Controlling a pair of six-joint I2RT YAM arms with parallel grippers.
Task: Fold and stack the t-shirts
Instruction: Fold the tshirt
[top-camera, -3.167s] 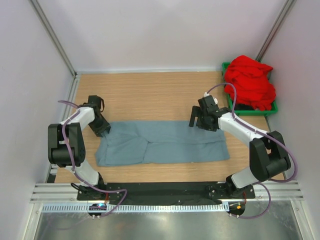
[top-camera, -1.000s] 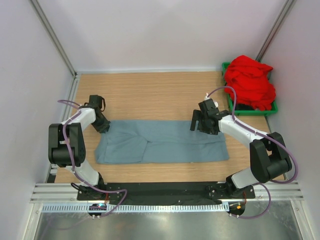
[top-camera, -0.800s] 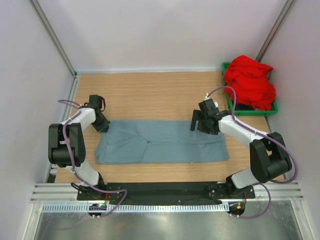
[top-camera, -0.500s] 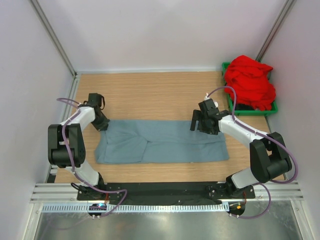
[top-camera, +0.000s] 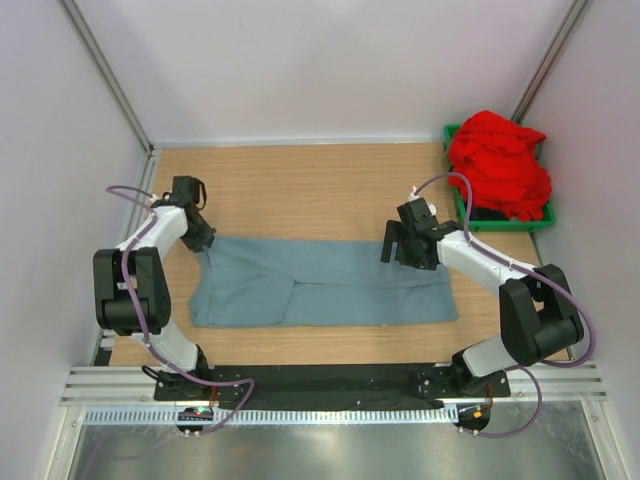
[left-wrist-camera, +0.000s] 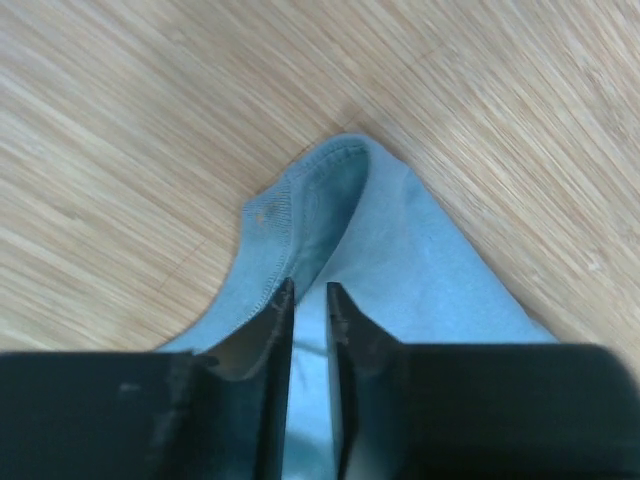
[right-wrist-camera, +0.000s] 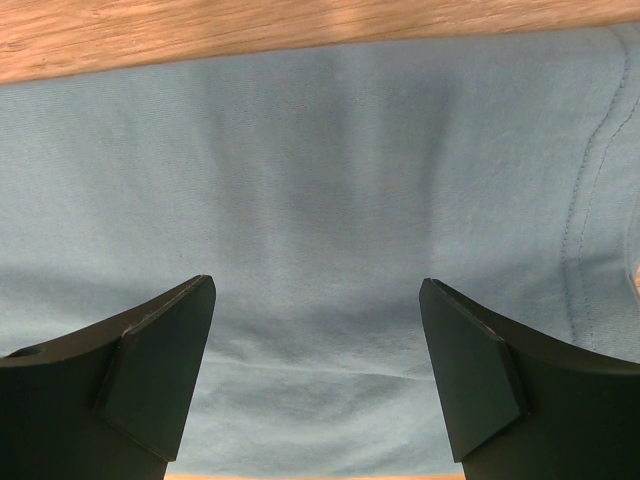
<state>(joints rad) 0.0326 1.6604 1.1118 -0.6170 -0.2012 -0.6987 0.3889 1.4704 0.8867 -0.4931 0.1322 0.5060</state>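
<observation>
The grey-blue t-shirt lies as a long folded strip across the table in the top view. My left gripper is at its far-left corner. In the left wrist view the left gripper has its jaws a narrow slit apart, with blue cloth in the slit and a hemmed corner just ahead; a pinch is not discernible. My right gripper hovers over the strip's far-right part. In the right wrist view the right gripper is wide open, with nothing between its fingers. The red t-shirt is heaped at the back right.
A green bin holds the red heap at the back right corner, close to the right arm's cable. Grey walls and metal posts enclose the wooden table. A black rail with both arm bases runs along the near edge.
My left gripper has moved up and toward the back, and the shirt's far-left corner has stretched out with it. The right arm has stayed still.
</observation>
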